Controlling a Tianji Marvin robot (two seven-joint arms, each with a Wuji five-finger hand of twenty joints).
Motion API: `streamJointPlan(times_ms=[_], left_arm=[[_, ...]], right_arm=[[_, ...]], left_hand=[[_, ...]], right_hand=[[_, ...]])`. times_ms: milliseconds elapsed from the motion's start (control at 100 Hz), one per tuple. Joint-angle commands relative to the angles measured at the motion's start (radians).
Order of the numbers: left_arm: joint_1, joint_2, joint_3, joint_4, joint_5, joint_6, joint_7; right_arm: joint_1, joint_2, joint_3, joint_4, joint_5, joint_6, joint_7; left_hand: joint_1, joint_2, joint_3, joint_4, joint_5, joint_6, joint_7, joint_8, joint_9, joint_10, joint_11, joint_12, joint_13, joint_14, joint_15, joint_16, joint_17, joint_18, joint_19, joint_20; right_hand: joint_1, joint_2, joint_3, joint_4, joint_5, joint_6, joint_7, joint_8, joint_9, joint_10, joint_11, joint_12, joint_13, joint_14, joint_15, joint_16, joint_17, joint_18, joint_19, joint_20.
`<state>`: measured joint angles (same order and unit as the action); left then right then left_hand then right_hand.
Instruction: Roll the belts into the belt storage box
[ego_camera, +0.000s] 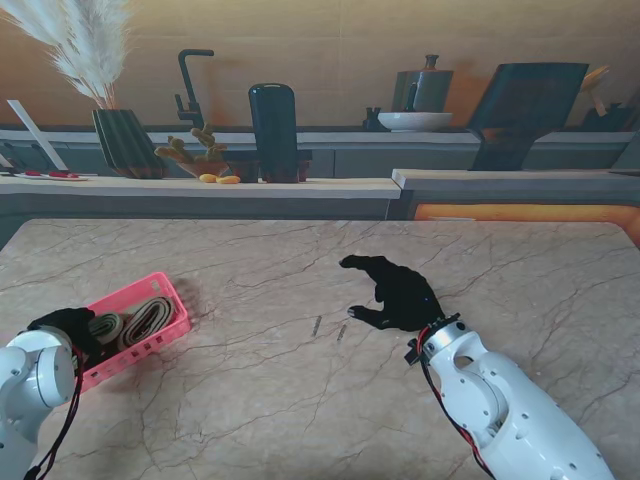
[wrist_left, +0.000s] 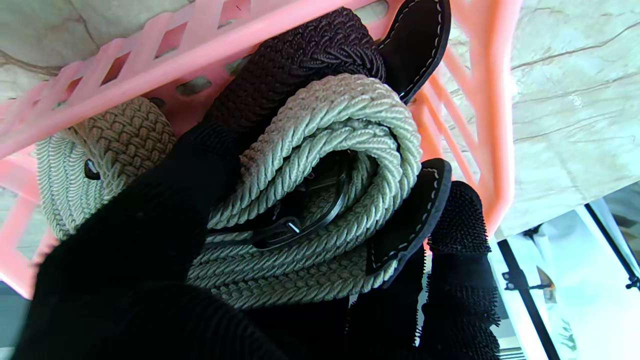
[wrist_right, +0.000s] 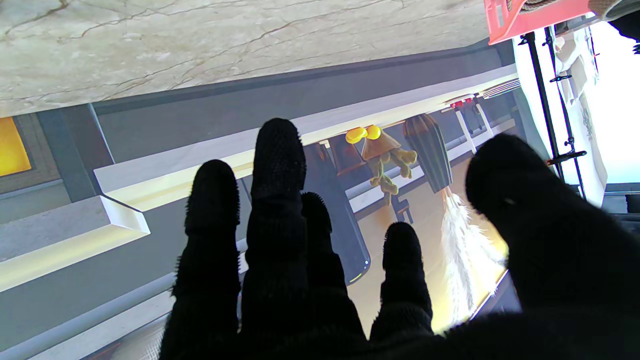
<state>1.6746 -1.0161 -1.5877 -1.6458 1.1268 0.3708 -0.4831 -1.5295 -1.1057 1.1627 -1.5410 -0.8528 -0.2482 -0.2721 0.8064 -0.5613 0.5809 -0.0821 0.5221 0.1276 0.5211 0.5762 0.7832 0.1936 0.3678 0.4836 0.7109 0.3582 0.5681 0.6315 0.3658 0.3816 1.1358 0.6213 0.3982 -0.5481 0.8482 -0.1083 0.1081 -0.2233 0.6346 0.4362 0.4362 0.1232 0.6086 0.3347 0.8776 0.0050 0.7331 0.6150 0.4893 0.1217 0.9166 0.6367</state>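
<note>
The marble table (ego_camera: 300, 400) fills the lower half of the stand's view, veined and pale. At its left side, near the edge nearer to me, sits the pink belt storage box (ego_camera: 170, 300), a slatted plastic basket lying at a slant. The right hand (ego_camera: 400, 293) hovers well apart from it, near the table's middle, black-gloved, its fingers (wrist_right: 279, 150) spread and holding nothing. The left hand (ego_camera: 70, 328) is at the box's near end, its gloved fingers (wrist_left: 460, 220) wrapped around a rolled pale green braided belt (wrist_left: 320, 125) with dark leather ends, which sits just inside the box. The dark brown woven belt (wrist_left: 310, 50) lies against that roll, deeper in the box. A tan braided belt (wrist_left: 130, 130), also coiled, lies beside them against the box wall. Two small dark slivers (ego_camera: 328, 328) lie on the bare table between the box and the right hand, too small to make out.
</note>
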Motion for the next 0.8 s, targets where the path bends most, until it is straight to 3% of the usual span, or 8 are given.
streamJointPlan(times_ms=[0,150,340,380,560,580,790], left_arm=[[0.025,-0.008,-0.005,-0.02,0.0,-0.011,0.004],[0.05,-0.013,-0.023,-0.044,0.008,-0.04,0.039],[0.067,-0.016,-0.033,-0.056,0.027,-0.058,0.06],[0.066,-0.016,-0.033,-0.053,0.033,-0.06,0.064],[0.054,-0.013,-0.024,-0.044,0.055,-0.069,0.04],[0.052,-0.012,-0.022,-0.043,0.057,-0.069,0.036],[0.04,-0.012,-0.001,-0.031,0.127,-0.078,0.03]], right_arm=[[-0.009,-0.003,0.002,-0.01,-0.005,-0.007,-0.004],[-0.011,-0.003,0.004,-0.011,-0.006,-0.008,-0.008],[-0.011,-0.004,0.002,-0.01,-0.004,-0.008,-0.009],[-0.011,-0.004,0.002,-0.01,-0.004,-0.008,-0.01],[-0.009,-0.004,0.0,-0.007,-0.001,-0.007,-0.01],[-0.009,-0.004,0.0,-0.006,-0.001,-0.007,-0.01],[-0.009,-0.005,0.001,-0.004,-0.001,-0.009,-0.015]], left_hand=[[-0.027,0.016,0.038,0.039,0.026,-0.03,-0.066,-0.038,-0.021,0.014,-0.021,-0.011,-0.018,-0.002,-0.012,-0.012,-0.012,0.033,-0.009,-0.012],[-0.047,0.008,0.034,0.032,0.027,-0.042,-0.075,-0.043,-0.028,-0.01,-0.028,-0.017,-0.031,-0.011,-0.019,-0.012,-0.027,0.024,-0.008,-0.014],[-0.122,-0.04,0.069,0.016,0.013,-0.052,-0.119,-0.066,-0.074,-0.002,-0.063,-0.035,-0.069,-0.02,-0.049,-0.01,-0.061,0.02,-0.009,0.003],[-0.124,-0.041,0.072,0.013,0.011,-0.033,-0.125,-0.07,-0.085,-0.002,-0.067,-0.035,-0.078,-0.022,-0.055,-0.009,-0.064,0.021,-0.011,0.005],[-0.139,-0.052,0.075,0.006,0.011,-0.041,-0.145,-0.08,-0.126,-0.001,-0.081,-0.035,-0.104,-0.025,-0.075,-0.008,-0.084,0.022,-0.027,0.008],[-0.147,-0.053,0.073,0.005,0.008,-0.042,-0.147,-0.081,-0.137,0.016,-0.083,-0.034,-0.109,-0.025,-0.076,-0.007,-0.089,0.021,-0.029,0.009],[-0.261,-0.045,0.058,-0.019,-0.053,-0.025,-0.196,-0.108,-0.214,0.029,-0.052,0.055,-0.12,-0.031,-0.015,0.081,-0.088,-0.005,0.014,0.078]], right_hand=[[-0.027,0.032,0.022,0.043,-0.02,-0.022,0.016,-0.009,0.02,0.005,-0.02,0.004,-0.005,-0.001,0.01,0.001,-0.007,0.002,0.006,0.017],[-0.022,0.037,0.023,0.043,-0.02,-0.025,0.023,-0.011,0.021,0.005,-0.019,0.003,-0.003,-0.002,0.011,0.002,-0.006,0.001,0.007,0.017],[-0.017,0.042,0.022,0.043,-0.019,-0.026,0.031,-0.012,0.023,0.003,-0.017,0.003,-0.001,-0.003,0.012,0.002,-0.005,0.0,0.008,0.016],[-0.016,0.043,0.022,0.042,-0.019,-0.026,0.033,-0.013,0.024,0.003,-0.017,0.003,-0.001,-0.004,0.012,0.001,-0.005,0.0,0.008,0.016],[-0.015,0.046,0.02,0.042,-0.02,-0.027,0.04,-0.014,0.027,0.001,-0.016,0.003,-0.001,-0.002,0.013,0.001,-0.005,0.001,0.009,0.016],[-0.015,0.047,0.019,0.042,-0.019,-0.026,0.041,-0.014,0.028,0.002,-0.016,0.003,-0.001,-0.002,0.013,0.001,-0.005,0.0,0.009,0.016],[-0.012,0.052,0.017,0.043,-0.015,-0.027,0.049,-0.016,0.033,-0.001,-0.013,0.004,0.003,-0.006,0.014,0.002,-0.002,-0.001,0.011,0.016]])
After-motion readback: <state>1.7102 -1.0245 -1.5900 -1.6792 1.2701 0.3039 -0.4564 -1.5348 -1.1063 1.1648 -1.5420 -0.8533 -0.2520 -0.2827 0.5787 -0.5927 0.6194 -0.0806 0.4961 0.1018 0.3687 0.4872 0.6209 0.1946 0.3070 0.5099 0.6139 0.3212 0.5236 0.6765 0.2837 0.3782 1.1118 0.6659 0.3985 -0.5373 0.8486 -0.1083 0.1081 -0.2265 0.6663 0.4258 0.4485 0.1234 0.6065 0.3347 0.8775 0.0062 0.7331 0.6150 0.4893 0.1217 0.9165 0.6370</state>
